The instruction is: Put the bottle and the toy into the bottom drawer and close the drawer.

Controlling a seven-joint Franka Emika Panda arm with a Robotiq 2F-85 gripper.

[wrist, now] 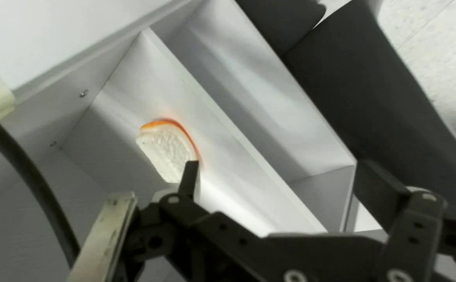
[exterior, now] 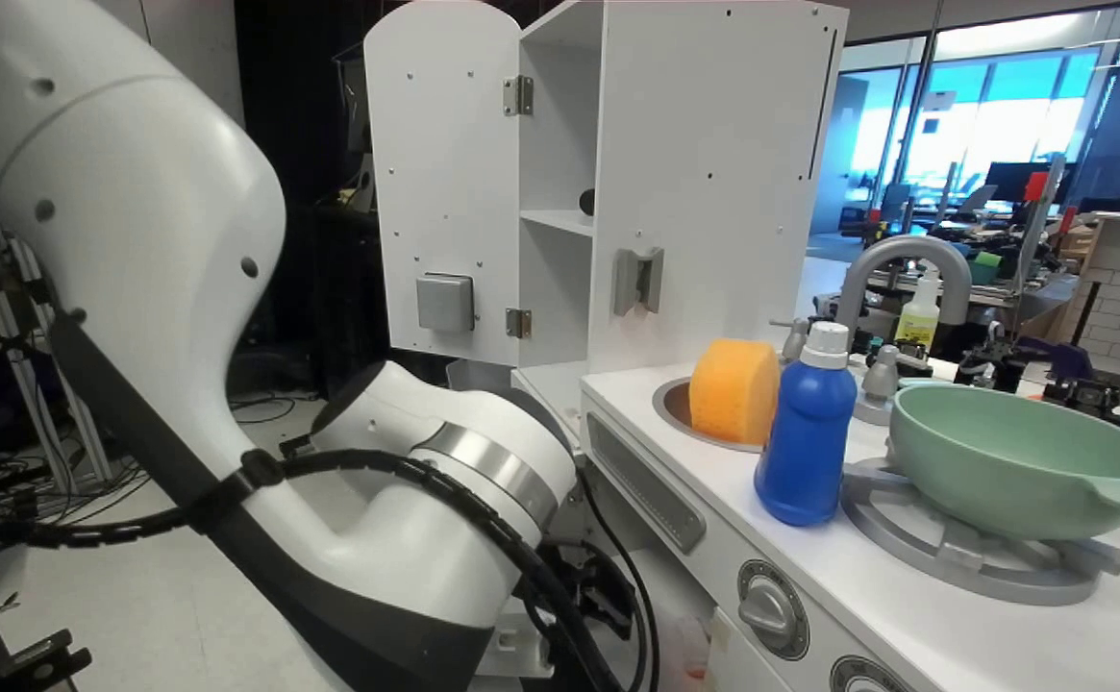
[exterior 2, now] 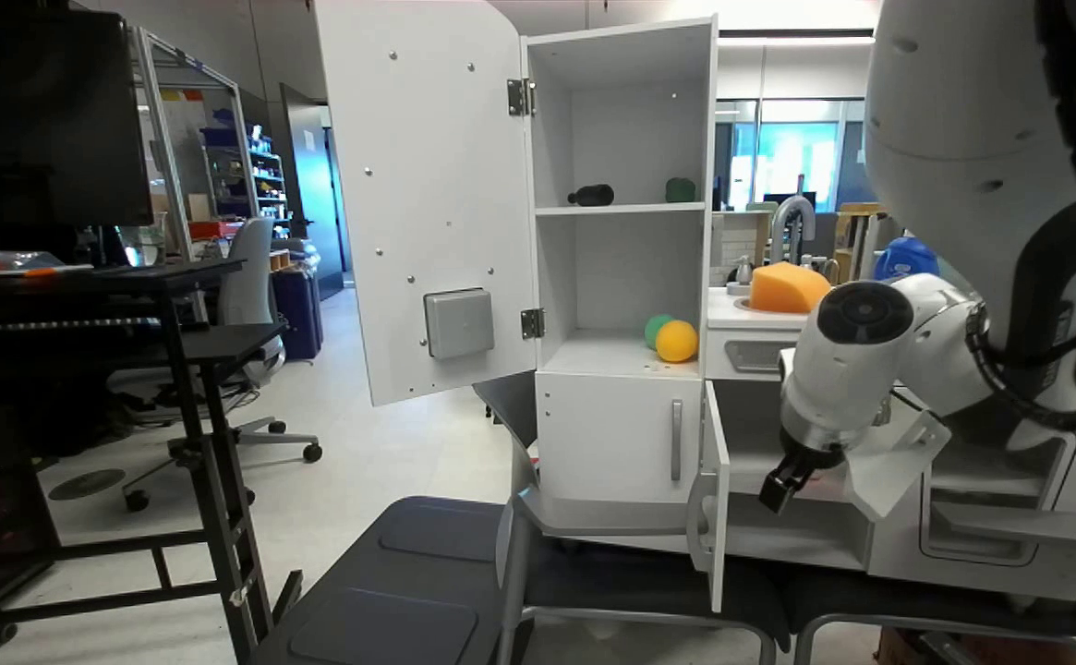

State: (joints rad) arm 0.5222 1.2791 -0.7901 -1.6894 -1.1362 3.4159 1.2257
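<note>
The blue bottle point(exterior: 805, 432) with a white cap stands upright on the counter beside the sink; its top shows in an exterior view point(exterior 2: 907, 257). A blocky orange piece point(exterior: 734, 392) sits in the sink. A whitish toy piece with an orange-red rim point(wrist: 167, 147) lies inside the white lower compartment. Which piece is the toy, I cannot tell. A long white trough-like space point(wrist: 251, 98) opens beyond a white edge; I cannot tell whether it is the bottom drawer. My gripper point(wrist: 280, 172) is open and empty, fingers wide apart, pointing down before this low opening point(exterior 2: 780, 489).
The green bowl point(exterior: 1021, 461) stands on the burner. The tall cupboard door point(exterior 2: 427, 212) hangs open; balls point(exterior 2: 676, 341) lie inside. A narrow lower door point(exterior 2: 715, 499) stands open left of my gripper. Dark chairs point(wrist: 368, 90) stand close in front. A black cable point(wrist: 28, 176) crosses the wrist view.
</note>
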